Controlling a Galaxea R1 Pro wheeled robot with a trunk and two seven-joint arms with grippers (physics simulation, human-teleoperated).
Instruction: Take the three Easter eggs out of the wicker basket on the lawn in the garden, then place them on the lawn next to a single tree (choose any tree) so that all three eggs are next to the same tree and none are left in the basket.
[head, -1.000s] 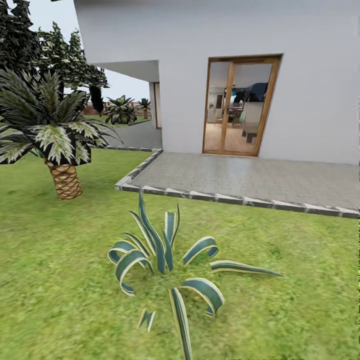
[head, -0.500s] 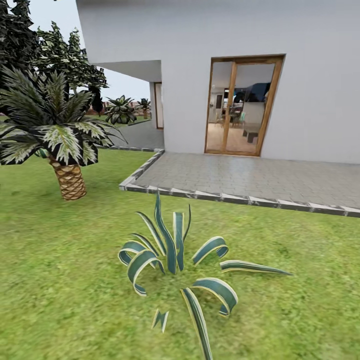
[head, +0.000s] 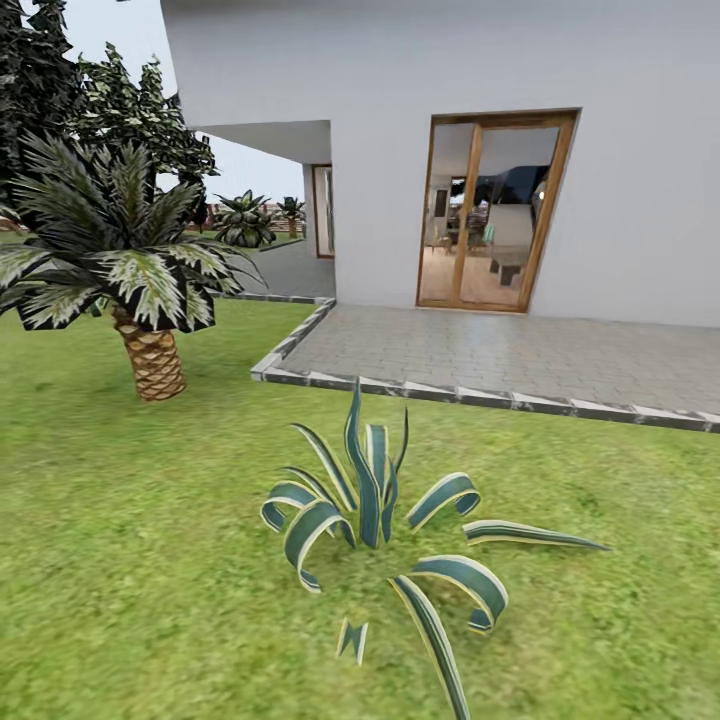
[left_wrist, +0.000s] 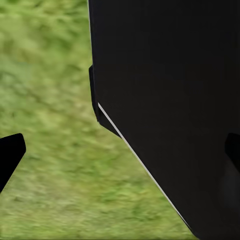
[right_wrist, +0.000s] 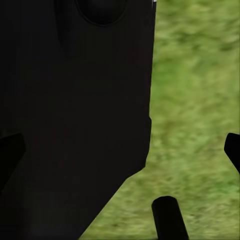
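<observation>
The Easter eggs and the wicker basket are out of view. The lawn (head: 110, 540) spreads across the near ground in the head view. Jagged dark green tree crowns (head: 130, 110) rise at the far left, their trunks hidden behind a palm. In the left wrist view my left gripper (left_wrist: 120, 152) is open, its black fingertips (left_wrist: 10, 155) wide apart over grass, with my dark body behind. In the right wrist view my right gripper (right_wrist: 120, 150) is likewise open and holds nothing, one fingertip (right_wrist: 232, 150) over grass.
A striped agave plant (head: 385, 520) sits on the grass just ahead. A short palm (head: 140, 280) stands to the left. Beyond lies a grey paved patio (head: 520, 355) with a stone kerb, a white house wall and a wooden glass door (head: 495, 210).
The whole head view has shifted rightward in the picture, so the camera has moved sideways to the left. The plants, patio and house themselves have not moved.
</observation>
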